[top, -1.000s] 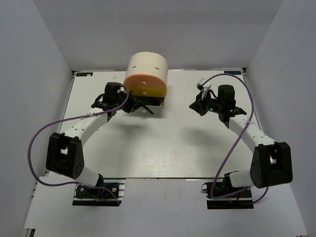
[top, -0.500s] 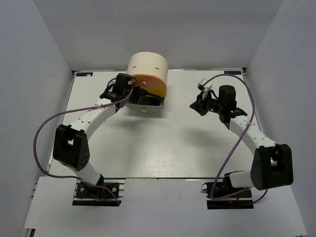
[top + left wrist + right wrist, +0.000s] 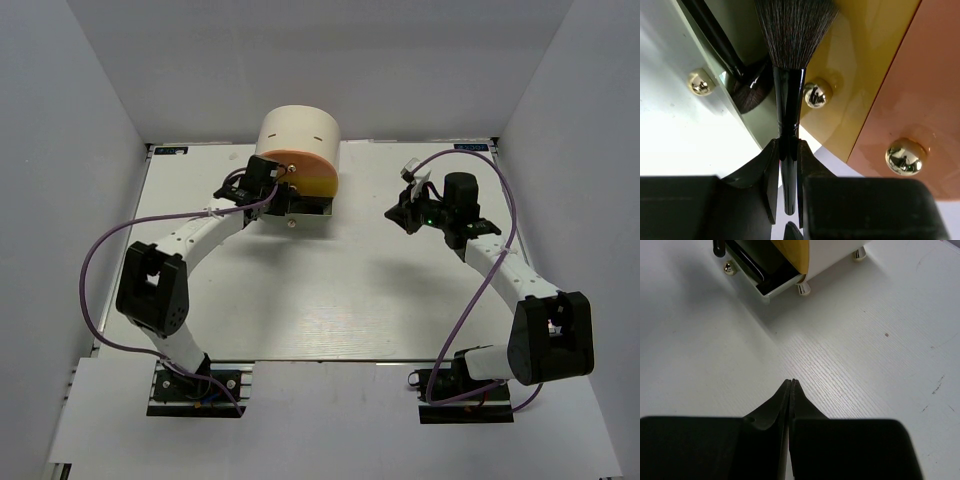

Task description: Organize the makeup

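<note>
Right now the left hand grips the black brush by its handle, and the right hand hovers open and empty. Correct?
No: the right wrist view shows the right hand shut tight, though empty. The left hand does grip the black brush by its handle.

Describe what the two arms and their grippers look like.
The left arm and right arm have white tubular links between bulky black joint blocks, with a purple cable looping alongside each. The left gripper and right gripper have black, tapered fingers on black bodies.

Box (image 3: 297, 135): worktop (image 3: 330, 300) 12 o'clock — drawer (image 3: 300, 212) open toward 6.
Fan brush (image 3: 789, 100): in left end effector (image 3: 787, 150), above drawer.
Right end effector (image 3: 395, 213): 2 o'clock — apart from box.
</note>
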Controlling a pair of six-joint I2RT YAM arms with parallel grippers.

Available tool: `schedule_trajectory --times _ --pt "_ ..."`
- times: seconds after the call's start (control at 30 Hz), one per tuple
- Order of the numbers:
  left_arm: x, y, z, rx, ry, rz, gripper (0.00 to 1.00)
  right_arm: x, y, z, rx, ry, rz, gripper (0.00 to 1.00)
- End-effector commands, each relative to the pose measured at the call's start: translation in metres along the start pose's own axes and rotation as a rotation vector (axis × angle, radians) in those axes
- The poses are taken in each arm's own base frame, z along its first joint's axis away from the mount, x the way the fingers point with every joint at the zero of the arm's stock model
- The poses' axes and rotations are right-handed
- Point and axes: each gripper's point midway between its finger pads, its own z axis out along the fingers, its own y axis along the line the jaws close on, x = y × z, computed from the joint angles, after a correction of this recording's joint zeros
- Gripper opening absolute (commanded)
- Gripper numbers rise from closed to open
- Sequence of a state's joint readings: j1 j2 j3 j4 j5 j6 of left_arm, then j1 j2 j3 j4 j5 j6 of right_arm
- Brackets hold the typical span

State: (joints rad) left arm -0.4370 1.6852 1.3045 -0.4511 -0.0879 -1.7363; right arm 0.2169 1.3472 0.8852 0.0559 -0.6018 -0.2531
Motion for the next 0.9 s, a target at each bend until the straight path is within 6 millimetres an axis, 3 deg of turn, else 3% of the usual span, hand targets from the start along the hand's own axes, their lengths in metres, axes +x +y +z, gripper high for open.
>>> schedule_trajectory --times 0.0,0.1,0.4,0.67,0.77,0.87 --pt "-0.006 -0.006 -0.002 0.013 -0.042 -0.012 0.00 -0.012 -0.002 -0.005 0.016 -0.041 -0.026 0.00" --pt "-0.007 -0.003 0.002 0.005 -0.049 -0.008 0.01 -0.011 -0.001 -0.005 0.014 -0.041 -0.025 0.00" --pt "-0.009 0.007 0.017 -0.024 -0.061 -0.003 0.32 -0.011 -0.001 -0.005 0.015 -0.037 -0.027 0.00" --pt "-0.007 -0.005 0.009 0.015 -0.049 -0.005 0.57 -0.009 0.005 -0.005 -0.024 -0.035 -0.033 0.07" --pt "-0.006 -0.012 0.001 0.042 -0.046 -0.005 0.57 -0.010 0.009 -0.005 -0.059 -0.039 -0.052 0.08" --pt "-0.004 -0.025 -0.016 0.096 -0.027 0.016 0.51 -0.013 0.026 -0.006 -0.172 -0.059 -0.144 0.01"
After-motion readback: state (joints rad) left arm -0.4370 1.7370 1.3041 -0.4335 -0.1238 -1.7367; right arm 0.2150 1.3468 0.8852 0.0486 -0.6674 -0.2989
